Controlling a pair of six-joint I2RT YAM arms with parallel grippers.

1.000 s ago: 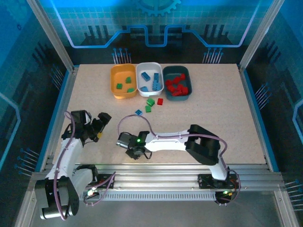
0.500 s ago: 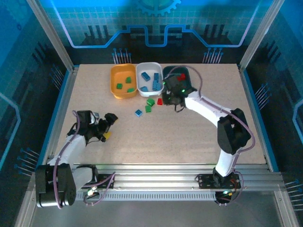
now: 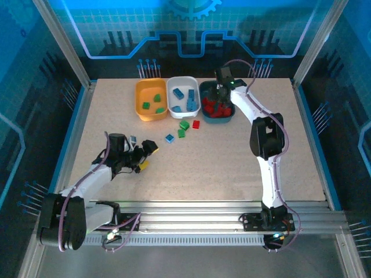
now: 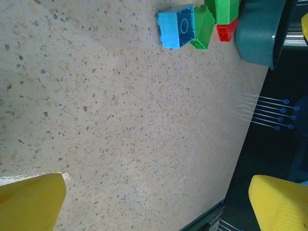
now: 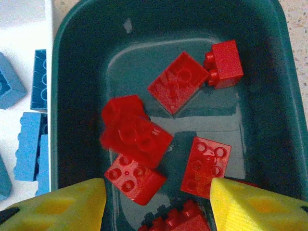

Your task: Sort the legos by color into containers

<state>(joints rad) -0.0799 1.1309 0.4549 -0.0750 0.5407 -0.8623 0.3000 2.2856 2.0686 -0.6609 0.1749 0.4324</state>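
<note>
Right claw apart above teal tray of red legos; left claw apart

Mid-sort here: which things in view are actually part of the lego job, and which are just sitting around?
Belongs:
orange-yellow tray; white tray; teal tray with sorted red bricks; loose blue brick, green bricks and one red brick on the table; left gripper and right gripper, both open.

Just there:
aluminium rail; enclosure posts; blue back panel.

The orange-yellow tray holds green legos, the white tray blue legos, the dark teal tray red legos. A blue brick, two green bricks and a red brick lie loose nearby.
</note>
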